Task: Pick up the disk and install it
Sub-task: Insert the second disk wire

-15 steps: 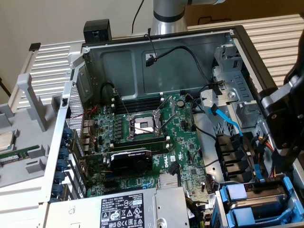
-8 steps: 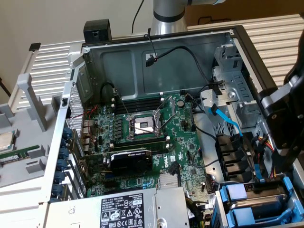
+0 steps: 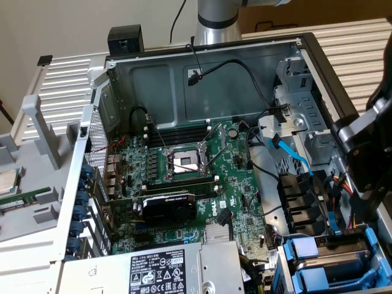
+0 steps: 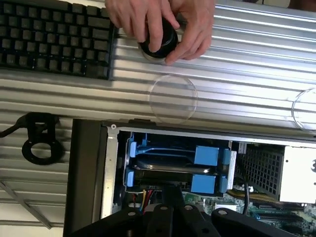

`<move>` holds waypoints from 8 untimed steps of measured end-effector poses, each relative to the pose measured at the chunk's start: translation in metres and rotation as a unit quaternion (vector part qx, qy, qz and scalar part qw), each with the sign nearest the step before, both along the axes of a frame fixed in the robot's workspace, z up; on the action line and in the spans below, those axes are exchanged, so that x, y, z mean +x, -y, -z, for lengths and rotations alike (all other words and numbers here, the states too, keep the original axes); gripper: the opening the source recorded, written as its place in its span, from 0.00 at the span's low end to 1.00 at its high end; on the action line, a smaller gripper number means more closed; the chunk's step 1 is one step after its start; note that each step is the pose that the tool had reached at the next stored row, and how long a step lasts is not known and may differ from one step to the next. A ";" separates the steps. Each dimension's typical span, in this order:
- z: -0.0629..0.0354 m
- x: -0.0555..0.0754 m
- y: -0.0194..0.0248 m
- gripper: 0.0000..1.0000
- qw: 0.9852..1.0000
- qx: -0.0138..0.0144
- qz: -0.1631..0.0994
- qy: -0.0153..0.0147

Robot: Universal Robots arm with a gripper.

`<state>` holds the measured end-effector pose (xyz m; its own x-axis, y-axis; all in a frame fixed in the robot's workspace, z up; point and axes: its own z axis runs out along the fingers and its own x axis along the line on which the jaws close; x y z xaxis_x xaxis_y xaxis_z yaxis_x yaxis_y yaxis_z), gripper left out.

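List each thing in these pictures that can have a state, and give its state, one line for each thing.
Computer case: side panel off, inside exposed.
Processor socket: open, no cooler on it.
Graphics card: seated in its slot.
Disk: sitting in the drive bay, in its blue rail frame.
Blue cable: hanging loose near the drive cage.
Gripper: shut, holding nothing, above the drive bay.
Hand: gripping a black round object on the table.
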<state>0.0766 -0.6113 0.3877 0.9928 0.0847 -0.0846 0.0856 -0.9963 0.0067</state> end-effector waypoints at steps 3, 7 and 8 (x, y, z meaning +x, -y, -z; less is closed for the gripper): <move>-0.0001 0.000 -0.0008 0.11 1.000 0.000 0.000 0.000; -0.0001 0.000 -0.0008 0.11 1.000 0.000 0.000 0.000; 0.0000 0.000 -0.0008 0.11 1.000 0.000 0.000 0.000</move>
